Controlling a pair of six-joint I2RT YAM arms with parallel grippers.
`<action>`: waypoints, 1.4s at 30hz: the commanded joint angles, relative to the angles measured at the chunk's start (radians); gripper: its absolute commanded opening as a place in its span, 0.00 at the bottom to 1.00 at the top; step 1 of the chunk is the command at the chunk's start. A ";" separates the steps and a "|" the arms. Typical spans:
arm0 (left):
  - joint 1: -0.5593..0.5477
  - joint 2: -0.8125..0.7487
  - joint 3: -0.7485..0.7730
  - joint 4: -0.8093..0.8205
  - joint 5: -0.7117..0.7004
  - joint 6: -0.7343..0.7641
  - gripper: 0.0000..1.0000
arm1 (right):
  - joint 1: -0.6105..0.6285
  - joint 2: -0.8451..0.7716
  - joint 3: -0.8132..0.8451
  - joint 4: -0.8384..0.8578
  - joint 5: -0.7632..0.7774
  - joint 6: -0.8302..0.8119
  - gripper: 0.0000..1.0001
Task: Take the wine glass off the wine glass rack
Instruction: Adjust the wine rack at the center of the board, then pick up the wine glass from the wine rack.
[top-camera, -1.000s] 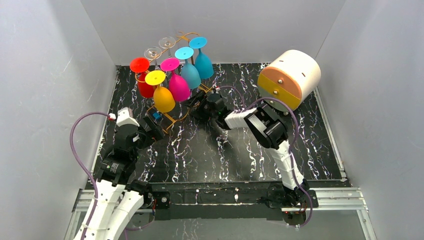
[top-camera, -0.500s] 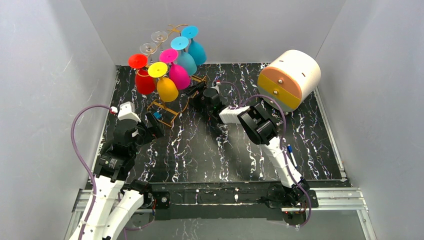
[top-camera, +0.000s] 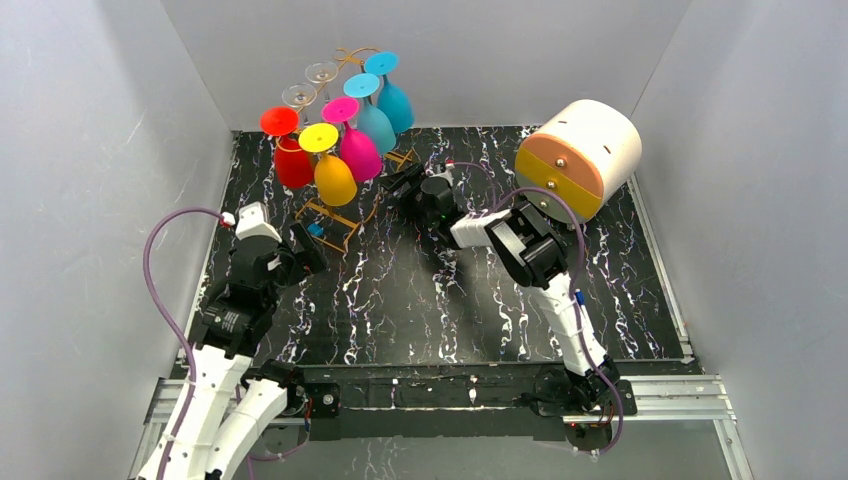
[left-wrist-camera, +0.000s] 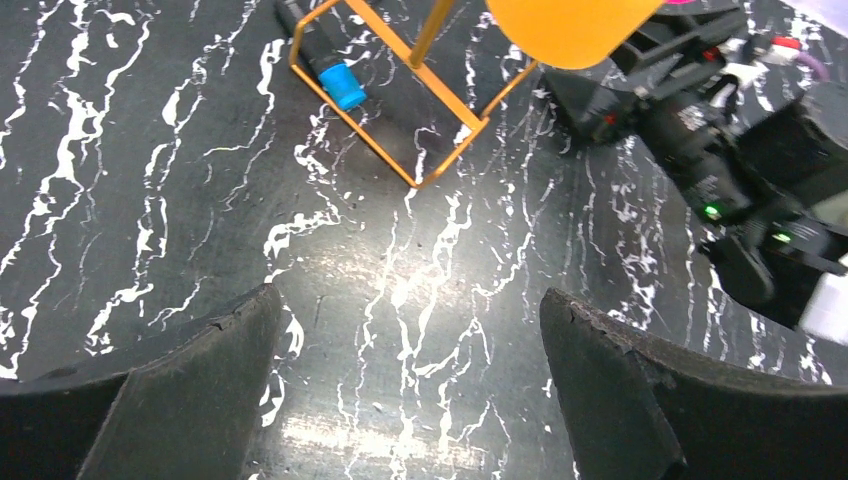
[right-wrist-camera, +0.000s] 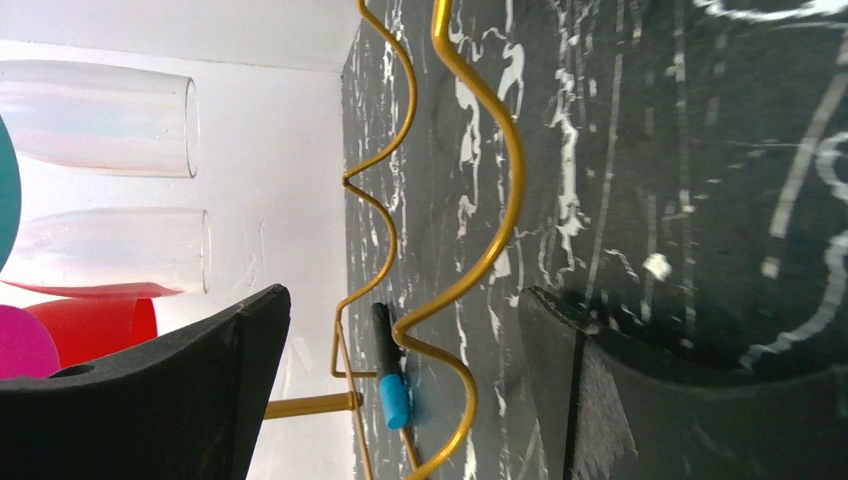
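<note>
The golden wire wine glass rack (right-wrist-camera: 516, 180) has slid toward the far left corner of the black marbled table (top-camera: 450, 300), its coloured wine glasses (top-camera: 335, 180) all still hanging. My right gripper (top-camera: 410, 180) and left gripper (left-wrist-camera: 410, 300) gape wide, empty.

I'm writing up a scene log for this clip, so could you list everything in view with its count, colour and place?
wine glass rack: one, golden-orange wire, far left of the table
coloured wine glasses: five (red, orange-yellow, magenta, two teal-blue), hanging upside down on the rack
clear wine glasses: two, transparent, hanging at the rack's far side
markers: two, one black with a blue cap, lying inside the rack's base, the other with a blue end, beside the right arm
drum-shaped drawer box: one, white with orange and yellow fronts, far right
table: one, black with white veins
left gripper: one, black, open, over bare table near the rack's base
right gripper: one, black, open, a rack wire between its fingers
</note>
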 joint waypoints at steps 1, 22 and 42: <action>0.002 0.051 0.001 0.000 -0.091 0.004 0.98 | -0.014 -0.081 -0.098 -0.014 0.003 -0.104 0.92; 0.002 0.164 -0.133 0.099 -0.017 -0.140 0.98 | -0.002 -0.636 -0.411 -0.119 -0.134 -0.257 0.80; 0.002 0.197 -0.089 0.118 0.051 -0.009 0.98 | 0.069 -0.450 0.333 -0.547 -0.437 -0.326 0.56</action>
